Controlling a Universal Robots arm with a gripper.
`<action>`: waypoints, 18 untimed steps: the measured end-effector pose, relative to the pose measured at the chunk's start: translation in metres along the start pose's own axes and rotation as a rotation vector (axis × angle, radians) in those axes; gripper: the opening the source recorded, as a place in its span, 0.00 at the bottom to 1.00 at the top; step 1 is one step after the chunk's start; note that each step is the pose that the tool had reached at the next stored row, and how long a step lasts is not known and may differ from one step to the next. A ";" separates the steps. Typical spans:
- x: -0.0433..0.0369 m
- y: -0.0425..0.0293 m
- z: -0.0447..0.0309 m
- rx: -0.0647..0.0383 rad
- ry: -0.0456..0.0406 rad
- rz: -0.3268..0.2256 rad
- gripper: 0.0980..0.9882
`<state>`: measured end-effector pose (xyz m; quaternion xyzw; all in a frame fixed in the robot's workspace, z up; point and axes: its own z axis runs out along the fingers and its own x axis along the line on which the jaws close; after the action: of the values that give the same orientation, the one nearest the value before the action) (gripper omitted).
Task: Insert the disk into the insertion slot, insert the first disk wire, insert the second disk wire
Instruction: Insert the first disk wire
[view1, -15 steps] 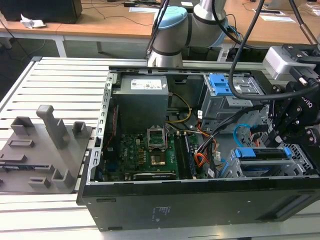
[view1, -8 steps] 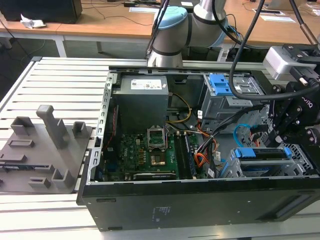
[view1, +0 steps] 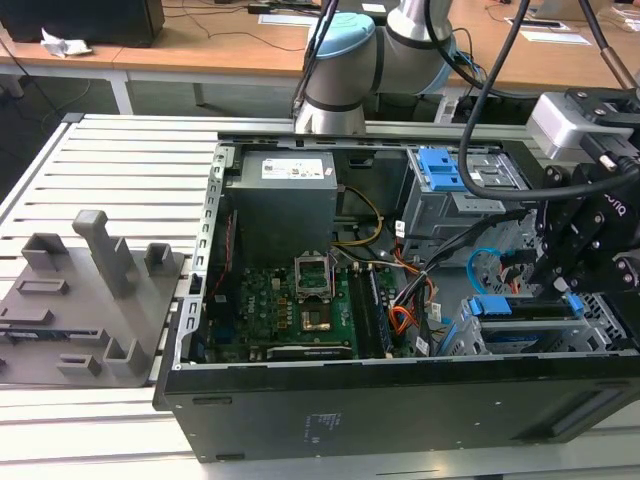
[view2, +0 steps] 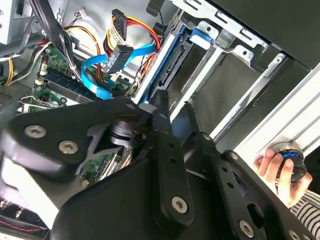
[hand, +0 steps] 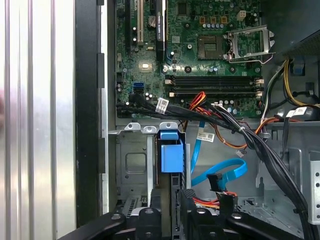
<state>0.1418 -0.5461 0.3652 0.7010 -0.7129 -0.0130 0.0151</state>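
The disk (hand: 171, 156), framed in its bright blue carrier, stands on edge inside the insertion slot (hand: 131, 165), a grey metal cage at the case's front corner. My gripper (hand: 172, 198) is at the disk's near edge, with its fingers opening. In the exterior view the gripper (view1: 568, 290) sits over the disk (view1: 520, 308) at the right. The second disk wire (hand: 222, 175), light blue, loops loose beside the cage with its dark plug free. The first disk wire (hand: 220, 201), a red/orange bundle with a black plug, lies unplugged just below it. Both wires (view2: 122, 55) hang near the disk (view2: 165, 65) in the second wrist view.
The open case (view1: 400, 400) holds a motherboard (view1: 290, 310), a grey power supply (view1: 280, 200) and a taller bay with a blue latch (view1: 440, 170). Black cable bundles (hand: 270, 155) cross above the cage. A grey fixture (view1: 80, 300) lies on the slatted table. A person's hand (view2: 272, 167) grips a knob.
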 end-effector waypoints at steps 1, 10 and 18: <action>0.0000 0.0000 0.0000 0.000 -0.0001 0.000 0.22; -0.0008 -0.0100 -0.0107 0.000 0.0010 0.000 0.30; -0.0072 -0.0099 -0.0108 0.000 0.0011 0.000 0.30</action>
<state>0.1523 -0.5390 0.3757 0.7010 -0.7129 -0.0126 0.0155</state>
